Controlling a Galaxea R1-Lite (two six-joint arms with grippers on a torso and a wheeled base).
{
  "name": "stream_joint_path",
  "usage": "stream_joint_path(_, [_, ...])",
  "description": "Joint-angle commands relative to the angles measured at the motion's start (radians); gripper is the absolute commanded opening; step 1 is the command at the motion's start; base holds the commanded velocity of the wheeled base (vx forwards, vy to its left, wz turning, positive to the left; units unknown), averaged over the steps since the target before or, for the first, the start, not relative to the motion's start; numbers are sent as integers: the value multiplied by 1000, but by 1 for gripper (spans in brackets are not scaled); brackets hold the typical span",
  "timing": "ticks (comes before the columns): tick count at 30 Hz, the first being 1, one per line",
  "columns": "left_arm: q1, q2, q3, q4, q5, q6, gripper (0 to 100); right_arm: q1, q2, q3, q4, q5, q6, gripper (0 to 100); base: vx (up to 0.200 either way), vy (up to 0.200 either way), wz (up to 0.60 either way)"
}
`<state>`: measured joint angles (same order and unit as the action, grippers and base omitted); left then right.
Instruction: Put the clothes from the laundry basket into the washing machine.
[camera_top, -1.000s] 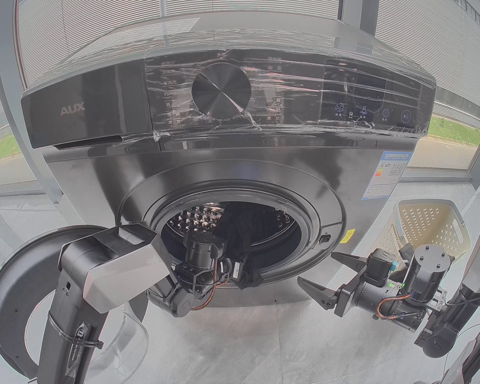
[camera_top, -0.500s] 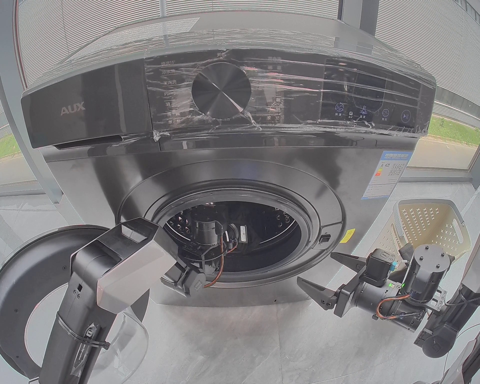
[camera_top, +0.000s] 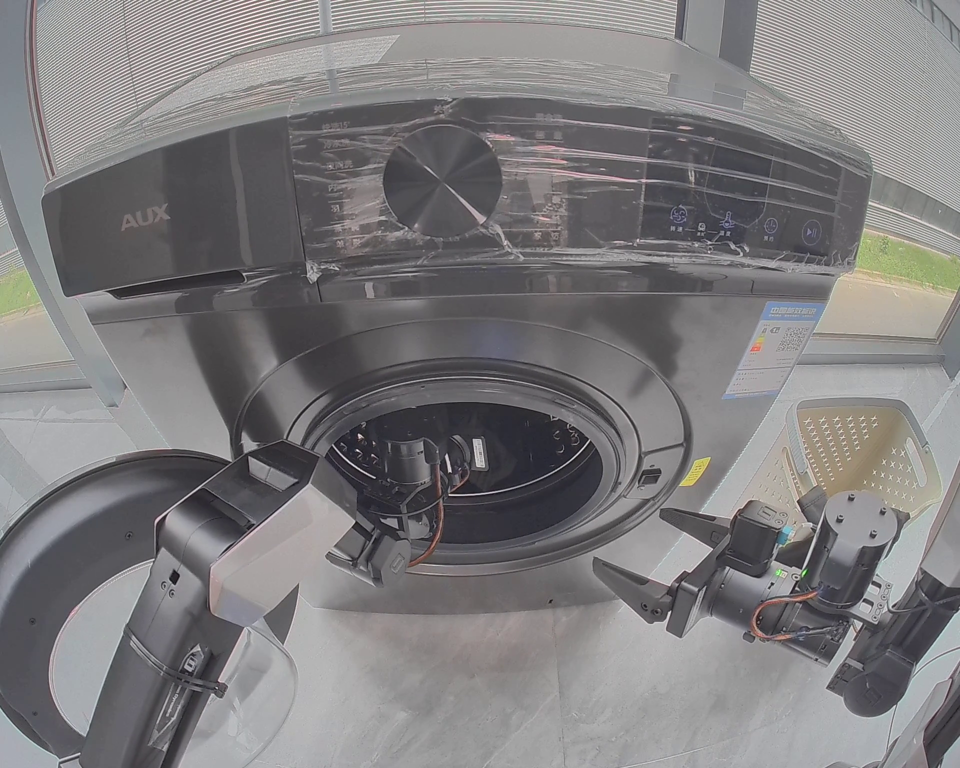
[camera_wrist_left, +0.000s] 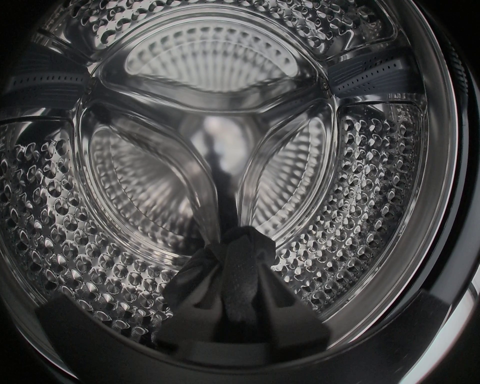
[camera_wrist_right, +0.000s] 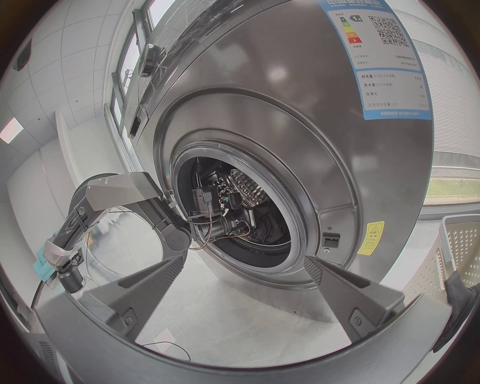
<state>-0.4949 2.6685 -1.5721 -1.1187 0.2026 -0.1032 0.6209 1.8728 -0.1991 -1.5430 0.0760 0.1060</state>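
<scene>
The washing machine (camera_top: 470, 330) stands with its round opening facing me. My left arm reaches through the opening into the drum (camera_wrist_left: 210, 65). In the left wrist view my left gripper (camera_wrist_left: 241, 246) is shut on a dark garment (camera_wrist_left: 240, 295), bunched between the fingers low in the drum. My right gripper (camera_top: 632, 540) hangs open with nothing in it, in front of the machine at lower right, also seen as the right gripper (camera_wrist_right: 245, 259) in its own wrist view. The cream perforated laundry basket (camera_top: 860, 450) stands on the floor right of the machine, behind the right arm.
The machine's round door (camera_top: 60, 560) is swung open at the lower left, beside my left arm. Grey tiled floor (camera_top: 520, 680) lies free in front of the machine. Glass walls stand behind.
My left gripper has carried the dark garment from the lip of the opening up and deeper into the drum. The right arm has stayed where it was.
</scene>
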Motion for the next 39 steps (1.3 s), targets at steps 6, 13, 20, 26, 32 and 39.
stream_joint_path(6, [-37, -48, 104, -16, 0, -3, 100, 0, 0, 7, 0, -1, 0, 100, 0, 0, 0])
stream_joint_path(13, [-134, -243, 432, -53, -6, -3, 100, -4, -7, 29, 0, -1, 0, 100, 0, 0, 0])
stream_joint_path(20, [-264, -420, 822, -259, -15, -3, 100, -1, -30, 83, 0, -1, -9, 100, 0, 0, 0])
stream_joint_path(26, [-346, -599, 1110, -371, -40, -6, 100, -7, -63, 96, -2, -5, -15, 100, 0, 0, 0])
stream_joint_path(32, [-372, -838, 1253, -386, 64, -12, 100, -61, -146, 145, 0, -13, -14, 100, 0, 0, 0])
stream_joint_path(39, [-306, -1013, 1385, -400, 89, -70, 100, -254, -257, 199, 14, -13, -9, 100, 0, 0, 0])
